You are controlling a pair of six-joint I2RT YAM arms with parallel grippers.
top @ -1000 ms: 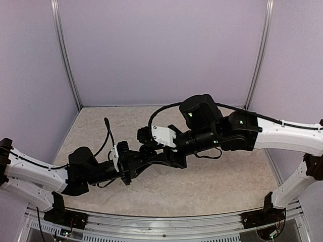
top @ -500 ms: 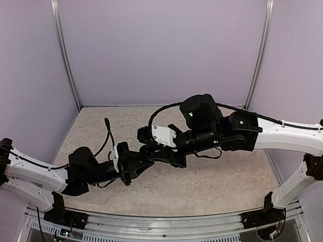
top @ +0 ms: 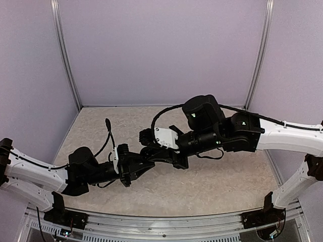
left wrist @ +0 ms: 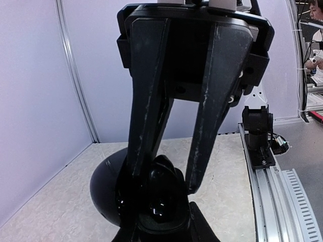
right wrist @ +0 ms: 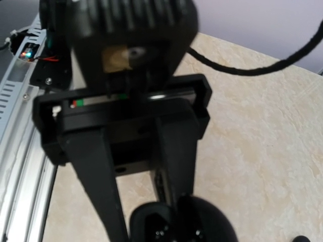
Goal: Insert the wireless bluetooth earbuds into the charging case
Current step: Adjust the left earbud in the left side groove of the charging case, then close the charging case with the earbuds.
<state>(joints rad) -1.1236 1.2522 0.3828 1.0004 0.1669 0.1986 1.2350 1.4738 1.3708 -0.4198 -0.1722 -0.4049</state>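
The charging case (left wrist: 166,176) is open and sits between my left gripper's (left wrist: 164,194) two fingers, which are shut on it. Its glossy domed lid (left wrist: 106,194) hangs open to the left. One glossy black earbud (left wrist: 157,205) lies in the base; I cannot make out the other. In the right wrist view the case base (right wrist: 154,227) and lid (right wrist: 214,224) lie under my right gripper (right wrist: 149,219). That gripper is open, one finger on each side of the base. In the top view both grippers, left (top: 149,162) and right (top: 157,155), meet at mid-table and hide the case.
The beige speckled table (top: 212,186) is walled by lilac panels at the back and sides. A black cable (right wrist: 252,68) runs across the table behind the right wrist. An aluminium rail (left wrist: 270,171) lines the near edge.
The right arm has shifted slightly right over the left gripper. The left gripper has edged a little right, and the case stays in it.
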